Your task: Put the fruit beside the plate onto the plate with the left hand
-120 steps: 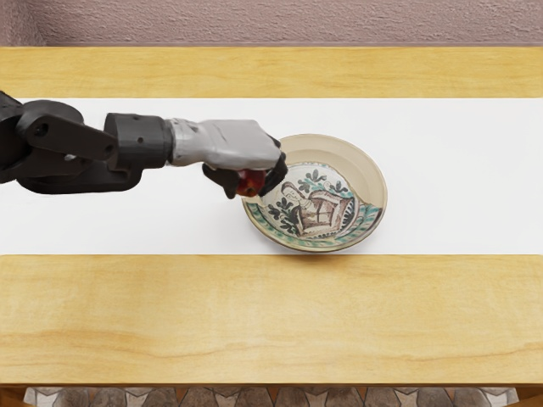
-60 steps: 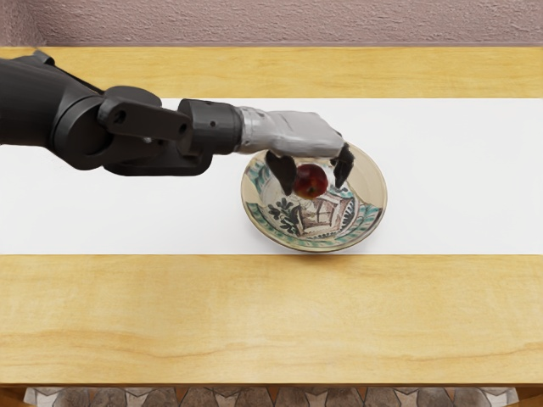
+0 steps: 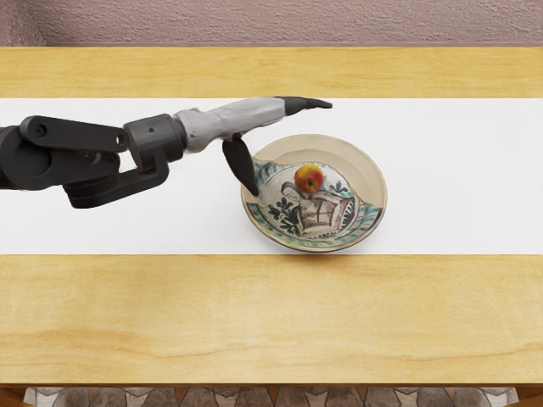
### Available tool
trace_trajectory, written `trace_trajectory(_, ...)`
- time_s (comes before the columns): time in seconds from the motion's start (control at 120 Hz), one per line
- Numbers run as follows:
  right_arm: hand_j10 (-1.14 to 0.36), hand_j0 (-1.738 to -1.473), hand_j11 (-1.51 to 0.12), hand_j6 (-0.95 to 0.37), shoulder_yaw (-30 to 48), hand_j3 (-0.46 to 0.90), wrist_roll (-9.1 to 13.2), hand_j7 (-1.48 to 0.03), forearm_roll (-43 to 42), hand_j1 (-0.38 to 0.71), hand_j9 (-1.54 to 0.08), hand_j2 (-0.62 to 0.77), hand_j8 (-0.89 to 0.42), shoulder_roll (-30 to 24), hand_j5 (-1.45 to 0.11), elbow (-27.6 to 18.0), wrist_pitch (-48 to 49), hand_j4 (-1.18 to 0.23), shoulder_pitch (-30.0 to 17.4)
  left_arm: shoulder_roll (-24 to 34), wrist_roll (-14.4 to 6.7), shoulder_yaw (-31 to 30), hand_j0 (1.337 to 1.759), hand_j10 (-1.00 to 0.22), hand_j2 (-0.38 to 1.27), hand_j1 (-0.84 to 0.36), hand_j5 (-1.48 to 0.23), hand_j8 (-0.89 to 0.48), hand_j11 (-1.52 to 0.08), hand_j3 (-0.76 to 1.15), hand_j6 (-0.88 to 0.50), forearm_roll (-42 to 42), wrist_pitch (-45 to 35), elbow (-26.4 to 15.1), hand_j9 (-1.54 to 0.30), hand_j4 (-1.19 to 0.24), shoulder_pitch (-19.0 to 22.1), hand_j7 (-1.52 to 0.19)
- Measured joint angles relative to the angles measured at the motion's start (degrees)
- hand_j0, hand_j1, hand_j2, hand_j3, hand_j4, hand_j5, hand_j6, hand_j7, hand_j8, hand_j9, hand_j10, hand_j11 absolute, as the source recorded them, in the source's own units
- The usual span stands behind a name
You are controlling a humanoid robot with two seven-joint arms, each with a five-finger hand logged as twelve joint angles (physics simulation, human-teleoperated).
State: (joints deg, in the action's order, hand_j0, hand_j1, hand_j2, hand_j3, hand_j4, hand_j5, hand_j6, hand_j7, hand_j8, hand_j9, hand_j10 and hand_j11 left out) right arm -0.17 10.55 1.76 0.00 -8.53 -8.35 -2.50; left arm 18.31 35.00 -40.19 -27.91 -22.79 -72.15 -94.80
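Nearest to me, a broad band of the pale, grained wooden table [image 3: 271,314] is running across the whole view. A thin strip of patterned floor tiles [image 3: 271,397] is showing below its front edge. Beyond that band, a long white cloth runner [image 3: 458,170] is lying flat across the tabletop from side to side. A shallow round ceramic plate [image 3: 379,199], cream at the rim and painted with a green border and dark figures, is sitting on the runner a little right of centre.

The small round red-and-yellow fruit [image 3: 310,178] is resting inside the plate, just beyond the centre of its painted floor, clear of the rim.

My left hand [image 3: 246,119] is hovering at the plate's far-left side and is grasping nothing. Its dark-tipped fingers [image 3: 305,103] are stretching out straight toward the right, beyond the plate's far edge. The dark thumb [image 3: 242,165] is pointing down at the plate's left rim; I cannot tell whether it is touching. The fruit is lying apart from both.

My dark forearm [image 3: 76,161] is reaching in from the left edge over the runner. Farther back, a second band of the same wood is showing, and behind it a rough mauve-brown wall [image 3: 271,21].
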Motion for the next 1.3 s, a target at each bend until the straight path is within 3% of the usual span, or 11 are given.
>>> trace_trajectory(0.233,0.0,-1.658,0.0,0.0,0.0,0.0,0.0,0.0,0.0,-0.35,0.0,0.0,0.0,0.0,0.0,0.0,0.0,0.0,0.0,7.0,0.0,9.5,1.658,-0.03,0.01,0.32,-0.04,-0.03,-0.04,0.0,-0.03,-0.2,-0.1,-0.2,-0.04,-0.03,12.5,-0.04)
trace_trajectory(0.408,0.0,-1.658,0.0,0.0,0.0,0.0,0.0,0.0,0.0,-0.35,0.0,0.0,0.0,0.0,0.0,0.0,0.0,0.0,0.0,14.5,0.0,21.6,1.658,-0.02,0.01,0.33,-0.03,-0.02,-0.03,0.0,-0.02,-0.1,-0.1,-0.3,-0.03,-0.02,25.1,-0.03)
trace_trajectory(0.633,0.0,-1.658,0.0,0.0,0.0,0.0,0.0,0.0,0.0,-0.35,0.0,0.0,0.0,0.0,0.0,0.0,0.0,0.0,0.0,21.0,0.0,32.5,1.658,-0.01,0.01,0.33,-0.02,-0.01,-0.02,0.0,-0.01,3.1,0.0,-0.7,-0.02,-0.01,35.8,-0.02)
trace_trajectory(0.75,0.0,-1.658,0.0,0.0,0.0,0.0,0.0,0.0,0.0,-0.35,0.0,0.0,0.0,0.0,0.0,0.0,0.0,0.0,0.0,20.6,0.0,40.0,1.658,-0.01,0.01,0.34,-0.02,-0.01,-0.02,0.0,-0.01,4.6,0.0,-0.3,-0.02,-0.01,41.9,-0.02)
trace_trajectory(0.808,0.0,-1.658,0.0,0.0,0.0,0.0,0.0,0.0,0.0,-0.35,0.0,0.0,0.0,0.0,0.0,0.0,0.0,0.0,0.0,19.8,0.0,45.2,1.658,-0.01,0.01,0.33,-0.02,-0.01,-0.02,0.0,-0.01,4.9,0.0,0.2,-0.02,-0.01,47.5,-0.02)
trace_trajectory(0.975,0.0,-1.658,0.0,0.0,0.0,0.0,0.0,0.0,0.0,-0.35,0.0,0.0,0.0,0.0,0.0,0.0,0.0,0.0,0.0,17.7,0.0,55.2,1.658,-0.01,0.01,0.34,-0.02,-0.01,-0.02,0.0,-0.01,5.1,0.1,2.4,-0.02,-0.01,55.7,-0.02)
trace_trajectory(1.125,0.0,-1.658,0.0,0.0,0.0,0.0,0.0,0.0,0.0,-0.35,0.0,0.0,0.0,0.0,0.0,0.0,0.0,0.0,0.0,19.5,0.0,59.7,1.658,-0.01,0.01,0.34,-0.02,-0.01,-0.02,0.0,-0.01,5.2,1.7,4.5,-0.02,-0.01,58.5,-0.02)
trace_trajectory(1.3,0.0,-1.658,0.0,0.0,0.0,0.0,0.0,0.0,0.0,-0.35,0.0,0.0,0.0,0.0,0.0,0.0,0.0,0.0,0.0,19.9,0.0,61.2,1.658,-0.01,0.01,0.34,-0.02,-0.01,-0.02,0.0,-0.01,5.2,5.7,5.4,-0.02,-0.01,58.9,-0.02)
